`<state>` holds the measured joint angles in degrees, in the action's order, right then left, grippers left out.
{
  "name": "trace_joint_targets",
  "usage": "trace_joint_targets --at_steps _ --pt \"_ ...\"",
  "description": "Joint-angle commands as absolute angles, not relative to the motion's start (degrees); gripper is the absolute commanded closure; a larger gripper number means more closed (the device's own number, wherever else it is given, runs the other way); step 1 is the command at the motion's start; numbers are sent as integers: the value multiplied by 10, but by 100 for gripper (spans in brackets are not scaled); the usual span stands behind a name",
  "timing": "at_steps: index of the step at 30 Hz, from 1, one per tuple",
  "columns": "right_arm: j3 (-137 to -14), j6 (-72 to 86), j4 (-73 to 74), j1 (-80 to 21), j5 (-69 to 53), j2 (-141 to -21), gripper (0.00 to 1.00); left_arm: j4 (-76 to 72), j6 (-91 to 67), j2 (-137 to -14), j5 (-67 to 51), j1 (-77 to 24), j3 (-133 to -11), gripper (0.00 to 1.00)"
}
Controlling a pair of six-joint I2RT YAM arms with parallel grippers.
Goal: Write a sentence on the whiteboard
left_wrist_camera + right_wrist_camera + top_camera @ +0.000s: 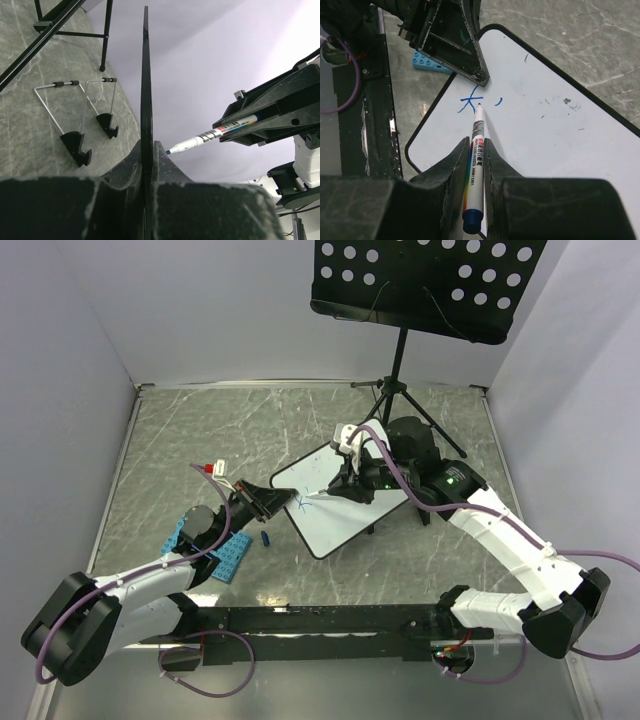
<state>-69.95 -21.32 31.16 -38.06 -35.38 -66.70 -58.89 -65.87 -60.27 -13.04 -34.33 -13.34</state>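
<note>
The whiteboard lies tilted in the middle of the table, a white board with a dark rim. My left gripper is shut on its left edge; in the left wrist view the rim runs edge-on between the jaws. My right gripper is shut on a white marker with a blue end cap, its tip just short of the board beside blue strokes like a letter "k" and a short mark. The marker also shows in the left wrist view. The full sentence is not in view.
A black perforated music-stand tray on a tripod stands behind the board. A blue studded plate lies under my left arm, a small blue cap beside it. Two wire feet lie on the table. Grey walls enclose the sides.
</note>
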Motion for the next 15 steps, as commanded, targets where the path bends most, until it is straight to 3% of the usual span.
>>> trace_joint_targets --at_steps 1,15 --pt "-699 -220 304 -378 -353 -669 100 -695 -686 -596 -129 -345 -158 99" --pt "-705 -214 304 -377 -320 -688 100 -710 -692 -595 -134 -345 -150 99"
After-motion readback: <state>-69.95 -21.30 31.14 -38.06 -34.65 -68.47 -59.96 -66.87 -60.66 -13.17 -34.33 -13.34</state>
